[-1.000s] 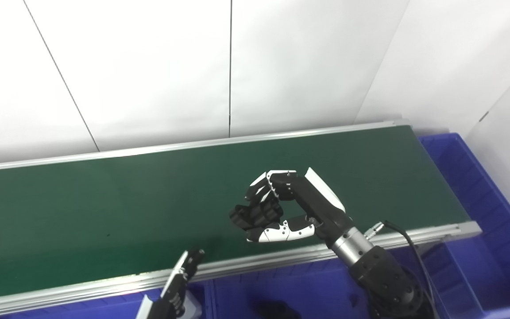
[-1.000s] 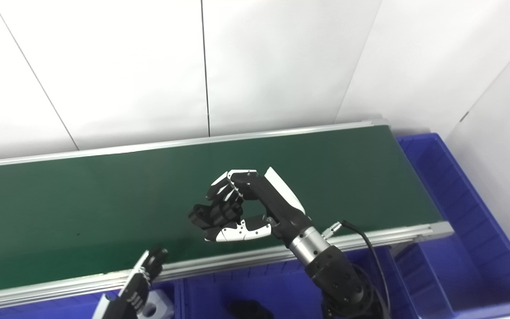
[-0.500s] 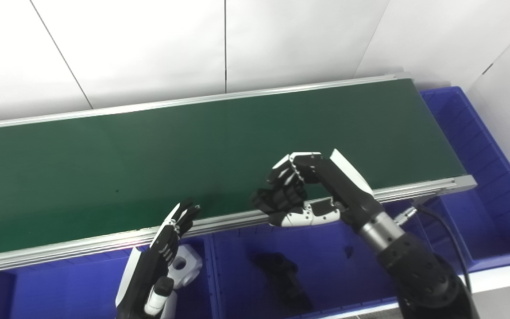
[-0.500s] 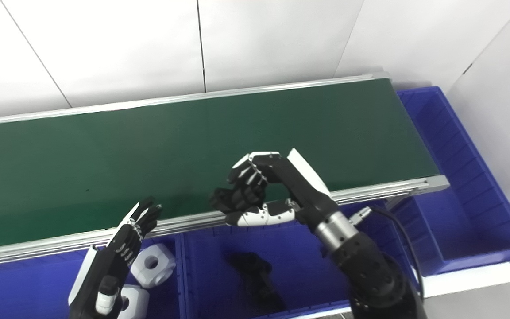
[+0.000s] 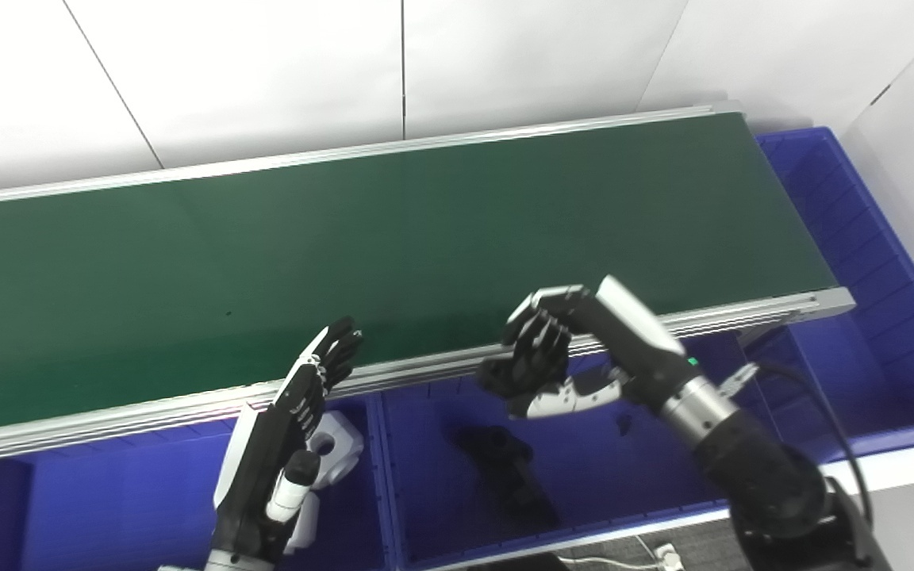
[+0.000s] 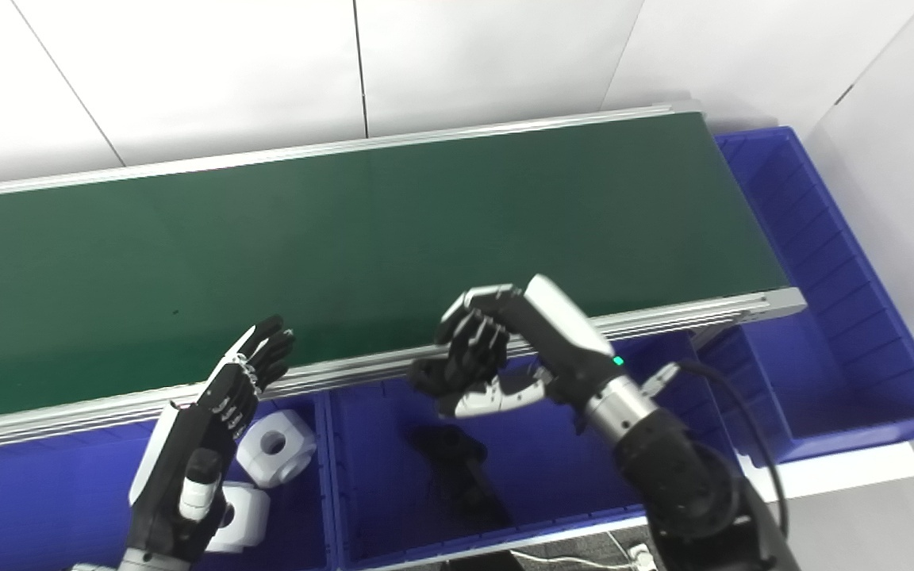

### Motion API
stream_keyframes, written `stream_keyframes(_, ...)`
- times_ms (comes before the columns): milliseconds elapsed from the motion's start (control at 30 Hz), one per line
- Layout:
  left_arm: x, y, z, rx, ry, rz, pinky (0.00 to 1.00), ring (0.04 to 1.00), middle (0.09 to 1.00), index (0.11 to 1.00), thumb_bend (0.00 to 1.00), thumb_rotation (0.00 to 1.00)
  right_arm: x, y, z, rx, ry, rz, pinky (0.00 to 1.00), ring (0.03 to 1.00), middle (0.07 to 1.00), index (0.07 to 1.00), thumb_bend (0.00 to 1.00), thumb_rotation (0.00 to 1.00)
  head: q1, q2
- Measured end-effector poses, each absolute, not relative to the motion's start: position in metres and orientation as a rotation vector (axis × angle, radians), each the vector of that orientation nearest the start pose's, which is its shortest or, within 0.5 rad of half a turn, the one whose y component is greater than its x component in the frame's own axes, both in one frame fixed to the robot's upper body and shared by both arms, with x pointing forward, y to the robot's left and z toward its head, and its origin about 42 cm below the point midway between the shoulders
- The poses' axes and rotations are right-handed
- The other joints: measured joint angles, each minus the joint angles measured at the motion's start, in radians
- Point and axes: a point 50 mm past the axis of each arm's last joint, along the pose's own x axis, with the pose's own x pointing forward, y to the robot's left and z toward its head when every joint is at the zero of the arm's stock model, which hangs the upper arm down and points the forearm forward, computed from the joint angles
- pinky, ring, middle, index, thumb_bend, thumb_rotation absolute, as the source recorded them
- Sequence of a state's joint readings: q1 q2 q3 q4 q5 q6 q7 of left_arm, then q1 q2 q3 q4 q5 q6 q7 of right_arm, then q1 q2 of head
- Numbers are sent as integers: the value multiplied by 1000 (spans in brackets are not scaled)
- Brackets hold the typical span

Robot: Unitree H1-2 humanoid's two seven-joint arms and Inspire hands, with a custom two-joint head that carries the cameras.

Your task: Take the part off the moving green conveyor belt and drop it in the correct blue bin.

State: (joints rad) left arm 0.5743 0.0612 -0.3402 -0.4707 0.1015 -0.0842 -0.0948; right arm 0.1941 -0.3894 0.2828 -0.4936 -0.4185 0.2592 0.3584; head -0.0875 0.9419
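Note:
The green conveyor belt (image 5: 346, 238) runs across the view with nothing lying on it. My right hand (image 5: 576, 349) hangs just past the belt's near rail, above the middle blue bin (image 5: 631, 484). Its fingers are curled around a small black part (image 5: 499, 375), which is hard to tell from the black fingers. Another black part (image 5: 505, 476) lies on that bin's floor. My left hand (image 5: 286, 428) is open with its fingers spread, raised over the left blue bin (image 5: 108, 500) beside the rail.
White cube-shaped parts (image 6: 274, 446) with round holes lie in the left bin under my left hand. A long blue bin (image 5: 885, 317) stands at the belt's right end. A white wall rises behind the belt. A cable (image 5: 838, 444) loops off my right wrist.
The camera has tilted down, showing more of the bins. My right hand, still curled, has come back off the belt to above the middle bin. My left hand has come further into view.

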Motion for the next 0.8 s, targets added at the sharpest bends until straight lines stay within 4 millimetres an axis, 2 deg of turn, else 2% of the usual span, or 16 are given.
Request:
stream_keyframes(133,98,160,125,22,0,-275,915,925,900,906,919,1000,195,-227,128,-935,36,602,274,368,461,532,513,0,-3,3)
stream_keyframes(233,98,161,125,30,0,-273,914,926,899,904,919,1000,193,-224,113,-1052,9,654,329,399,499,508,515,0,-2,5)
stream_keyframes(467,98,161,125,38,2,-272,910,930,895,901,922,1000,195,-221,86,-1198,30,718,360,403,490,507,516,0,-9,9)
stream_keyframes(667,99,160,125,35,0,-269,901,923,897,901,918,1000,195,-224,59,-1283,31,711,318,381,478,544,512,0,2,8)
stream_keyframes(767,100,159,126,44,-3,-269,896,918,895,901,910,1000,195,-224,54,-1329,37,705,398,478,488,521,522,2,6,6)
stream_keyframes(800,100,159,126,48,-3,-269,894,917,894,901,910,1000,195,-223,54,-1341,40,708,444,537,559,509,523,73,6,8)
